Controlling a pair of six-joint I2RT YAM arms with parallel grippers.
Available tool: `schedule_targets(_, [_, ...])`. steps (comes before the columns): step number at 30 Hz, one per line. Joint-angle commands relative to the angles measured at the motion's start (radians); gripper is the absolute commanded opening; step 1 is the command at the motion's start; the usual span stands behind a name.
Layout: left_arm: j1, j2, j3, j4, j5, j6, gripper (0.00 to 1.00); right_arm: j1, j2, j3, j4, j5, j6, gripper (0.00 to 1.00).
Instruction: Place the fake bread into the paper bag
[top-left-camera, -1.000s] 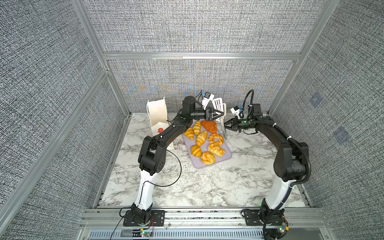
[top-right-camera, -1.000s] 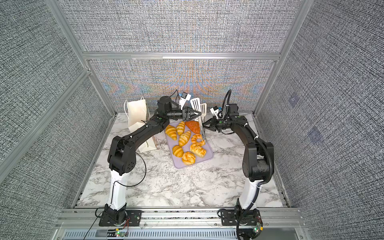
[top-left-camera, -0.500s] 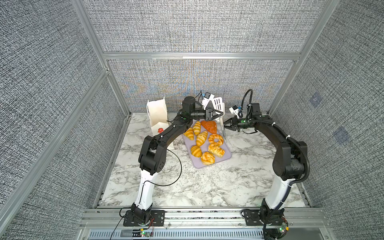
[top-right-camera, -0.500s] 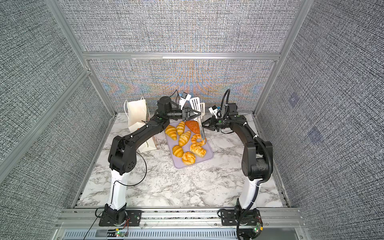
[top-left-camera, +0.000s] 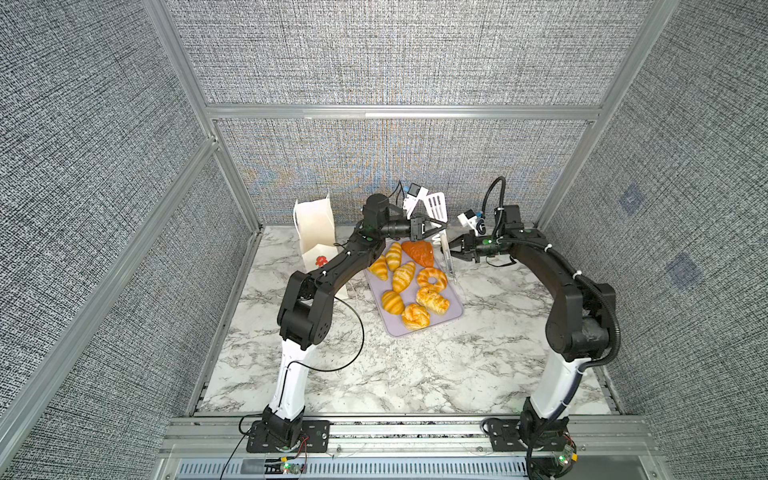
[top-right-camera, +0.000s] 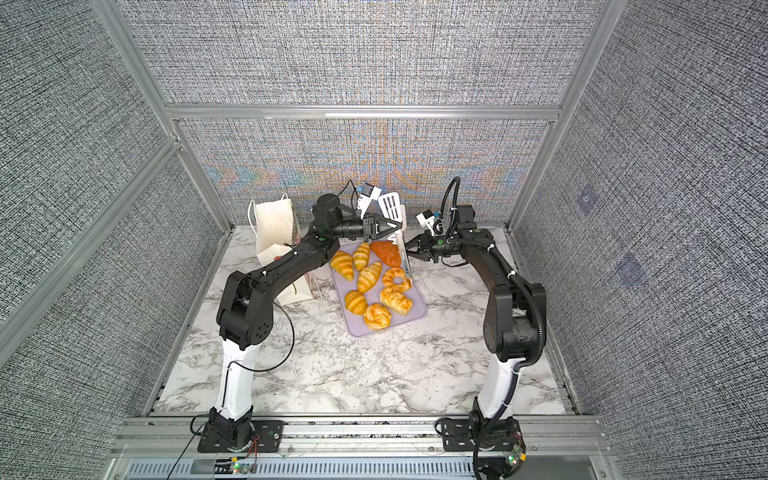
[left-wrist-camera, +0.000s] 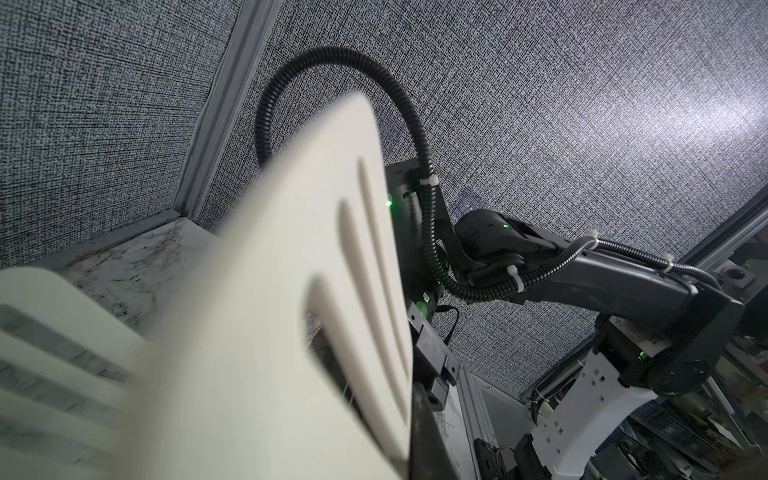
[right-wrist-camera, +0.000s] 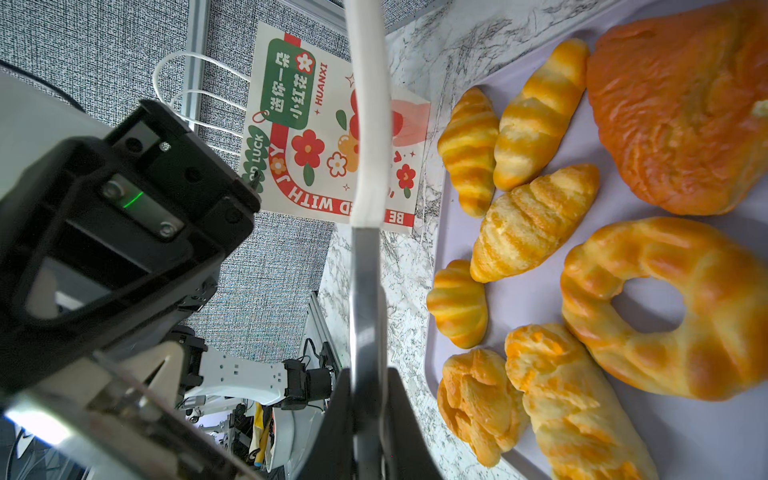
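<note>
The fake bread lies on a lilac tray (top-left-camera: 453, 318): striped croissants (top-left-camera: 403, 276), a ring (top-left-camera: 432, 279), knotted buns (top-left-camera: 415, 316) and a darker orange triangular piece (top-left-camera: 419, 253), all close up in the right wrist view (right-wrist-camera: 536, 220). The white paper bag (top-left-camera: 316, 228) (top-right-camera: 274, 220) stands left of the tray, behind my left arm. Over the tray's far end my left gripper (top-left-camera: 442, 225) (top-right-camera: 399, 226) is shut on the neck of white slotted tongs (top-left-camera: 436, 205) (left-wrist-camera: 291, 291). My right gripper (top-left-camera: 451, 248) (right-wrist-camera: 368, 382) has its fingers against the tongs' metal handle (right-wrist-camera: 365, 291).
The bag's printed side (right-wrist-camera: 328, 137) faces the tray. The left arm's forearm (top-left-camera: 345, 266) crosses in front of the bag. Marble tabletop (top-left-camera: 415, 374) stretches toward the front rail. Grey walls close in at the back and both sides.
My left gripper's fingers have stayed shut on the tongs' neck. The arms, the tongs and the bread have hardly moved.
</note>
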Motion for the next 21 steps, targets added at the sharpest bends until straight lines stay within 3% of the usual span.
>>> schedule_targets(1, [-0.003, -0.001, 0.005, 0.107, -0.003, -0.042, 0.05, -0.011, -0.020, -0.001, -0.004, 0.038, -0.018, 0.34])
schedule_targets(2, [-0.005, -0.002, 0.004, 0.107, -0.007, -0.043, 0.05, -0.017, -0.027, -0.005, -0.004, 0.047, -0.020, 0.42])
schedule_targets(3, [-0.008, -0.004, 0.002, 0.108, -0.012, -0.042, 0.05, -0.024, -0.037, -0.011, -0.004, 0.058, -0.023, 0.56])
schedule_targets(4, [-0.011, -0.006, -0.003, 0.113, -0.020, -0.041, 0.05, -0.032, -0.046, -0.020, -0.004, 0.073, -0.025, 0.78])
schedule_targets(5, [-0.013, -0.009, -0.006, 0.118, -0.026, -0.042, 0.05, -0.040, -0.059, -0.029, 0.000, 0.090, -0.025, 0.82])
schedule_targets(11, [-0.031, -0.027, -0.034, 0.139, -0.066, -0.039, 0.05, -0.119, -0.190, -0.179, 0.173, 0.101, 0.058, 0.99])
schedule_targets(16, [-0.058, -0.031, -0.033, 0.129, -0.100, -0.021, 0.05, -0.183, -0.316, -0.357, 0.473, 0.037, 0.220, 0.99])
schedule_targets(21, [-0.086, -0.035, -0.023, 0.105, -0.123, 0.003, 0.05, -0.189, -0.374, -0.451, 0.608, -0.024, 0.300, 0.99])
